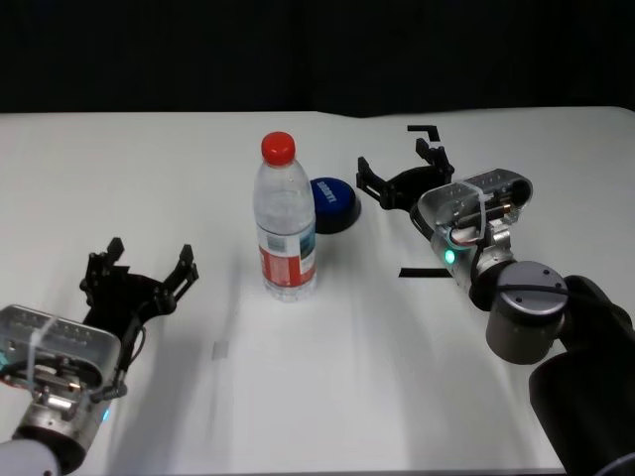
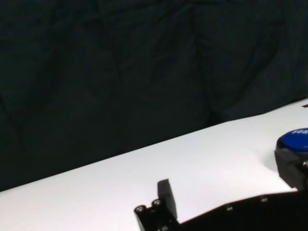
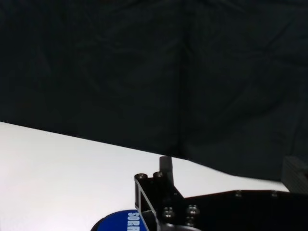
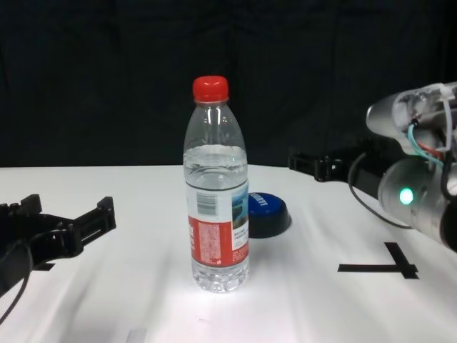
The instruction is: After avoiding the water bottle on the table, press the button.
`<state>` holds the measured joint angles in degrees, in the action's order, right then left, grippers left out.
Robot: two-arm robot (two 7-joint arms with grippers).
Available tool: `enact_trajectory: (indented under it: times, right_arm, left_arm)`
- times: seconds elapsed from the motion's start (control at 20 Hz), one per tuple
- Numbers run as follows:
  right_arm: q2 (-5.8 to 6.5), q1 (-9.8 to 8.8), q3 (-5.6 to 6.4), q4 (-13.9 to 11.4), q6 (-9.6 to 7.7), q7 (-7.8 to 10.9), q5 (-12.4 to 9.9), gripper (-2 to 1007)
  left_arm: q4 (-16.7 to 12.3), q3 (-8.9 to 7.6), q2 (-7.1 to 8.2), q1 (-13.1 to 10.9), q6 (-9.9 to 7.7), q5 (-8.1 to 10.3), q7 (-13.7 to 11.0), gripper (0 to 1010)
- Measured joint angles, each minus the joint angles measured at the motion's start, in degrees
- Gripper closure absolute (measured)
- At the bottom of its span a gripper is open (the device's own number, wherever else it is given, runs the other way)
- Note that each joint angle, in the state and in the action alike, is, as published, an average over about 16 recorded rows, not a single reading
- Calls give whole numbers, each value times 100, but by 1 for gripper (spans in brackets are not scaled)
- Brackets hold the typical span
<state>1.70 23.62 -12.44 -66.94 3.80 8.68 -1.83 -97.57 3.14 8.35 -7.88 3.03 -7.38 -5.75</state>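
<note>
Just left of the right gripper, whose fingers are spread wide and empty, sits the button; the water bottle stands nearer, so approaching from the side likely avoids it. The left gripper rests open, well apart.

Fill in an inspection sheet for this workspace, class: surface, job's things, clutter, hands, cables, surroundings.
Surface: white table with black tape marks.
Job's things: water bottle upright, red cap on; blue button behind it, toward the robot's right.
Clutter: nothing seen.
Hands: right hand open, raised beside the button, not touching; left hand open, at the table's near left.
Cables: thin wires on both wrists.
Surroundings: dark curtain behind the table.
</note>
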Motion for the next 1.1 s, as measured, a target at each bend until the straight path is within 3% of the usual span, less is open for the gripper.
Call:
enact_trajectory:
  times: [1.1]
  right_arm:
    - [173,-874,72,-1191,-239,-27,-181,3]
  left_arm:
    - [0,0,0,0,0,0,0,7]
